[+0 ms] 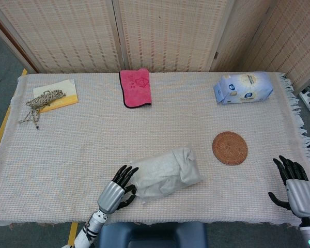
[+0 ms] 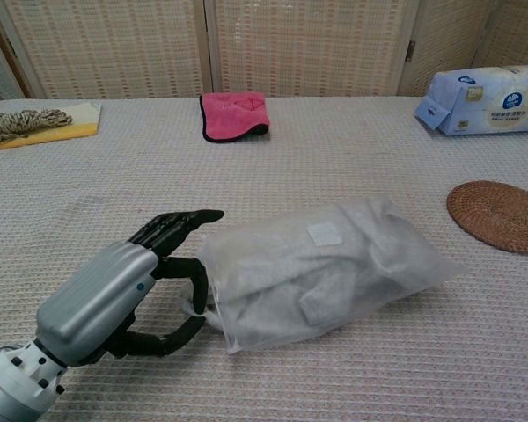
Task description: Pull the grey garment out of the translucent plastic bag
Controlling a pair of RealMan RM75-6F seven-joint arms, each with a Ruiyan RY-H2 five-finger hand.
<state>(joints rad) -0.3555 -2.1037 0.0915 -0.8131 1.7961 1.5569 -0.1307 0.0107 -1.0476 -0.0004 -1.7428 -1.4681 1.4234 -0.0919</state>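
Thumb and index finger of the left hand [image 2: 114,294] closed together at the open end of the plastic bag [image 2: 321,268], black tips right at the mouth, thumb curled low beside the grey garment [image 2: 273,294] poking out there. Touching the film, apparently, and the end of the garment looks pinched between them. Seen from the head view, same left hand [image 1: 115,192] tucked against the near-left corner of the bag [image 1: 168,172]. Garment still folded inside the bag, showing cloudy through the plastic, only a small bit at the opening. Bag lying flat on the table [image 1: 93,134], near the front edge, slightly right of centre. Over on the far right, right hand [image 1: 298,190] hovering at the table's front corner, fingers apart, holding nothing, well away from the bag. Round woven coaster [image 1: 230,148] just right of the bag. Further back: pink towel [image 1: 135,88], tissue pack [image 1: 243,88], coil of rope [image 1: 44,99] on a yellow pad [image 1: 59,93].
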